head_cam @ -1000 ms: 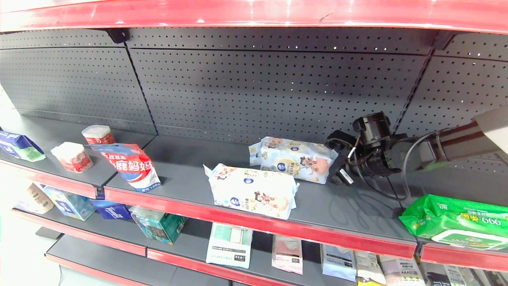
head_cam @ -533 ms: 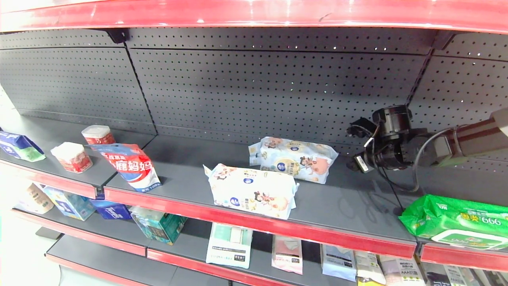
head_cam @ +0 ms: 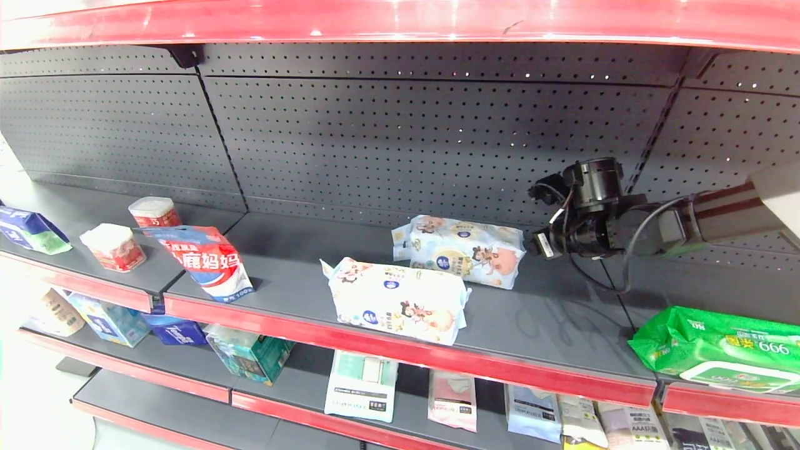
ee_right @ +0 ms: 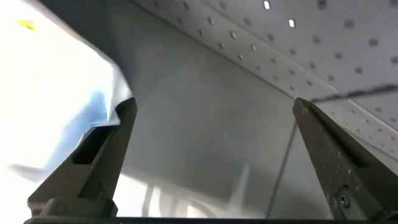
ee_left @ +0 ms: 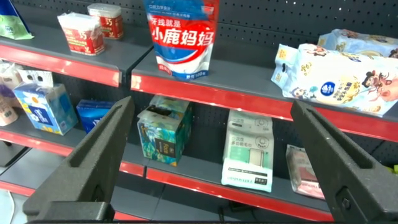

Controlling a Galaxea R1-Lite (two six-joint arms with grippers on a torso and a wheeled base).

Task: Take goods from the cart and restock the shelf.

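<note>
I judge rear white cartoon-print soft pack [head_cam: 462,250] shelved; right claw [ee_right: 214,106] spread, empty, at its 3 o'clock. Next: push that pack further left.

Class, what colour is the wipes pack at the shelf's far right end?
The wipes pack is bright green; clearest in the head view.
</note>
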